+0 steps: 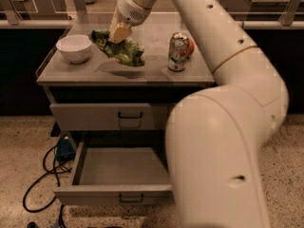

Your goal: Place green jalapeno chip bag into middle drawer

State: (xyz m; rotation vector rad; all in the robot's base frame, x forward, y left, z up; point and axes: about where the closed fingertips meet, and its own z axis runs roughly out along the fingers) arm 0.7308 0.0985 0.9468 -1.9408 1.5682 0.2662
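Observation:
The green jalapeno chip bag (122, 50) is a crumpled green foil bag with white patches. My gripper (118, 33) is shut on its top and holds it a little above the counter, with its shadow on the top below. The bag hangs right of the white bowl (75, 47) and left of the soda can (178, 51). The middle drawer (121, 169) stands pulled open and looks empty below the counter; its front with the dark handle (130, 198) faces me. My arm hides the drawer's right part.
The upper drawer front (95, 116) is shut. An orange round thing (191, 47) sits behind the can. Black cables (40, 177) and a blue object (64, 149) lie on the floor left of the cabinet. My big white arm (218, 151) fills the right side.

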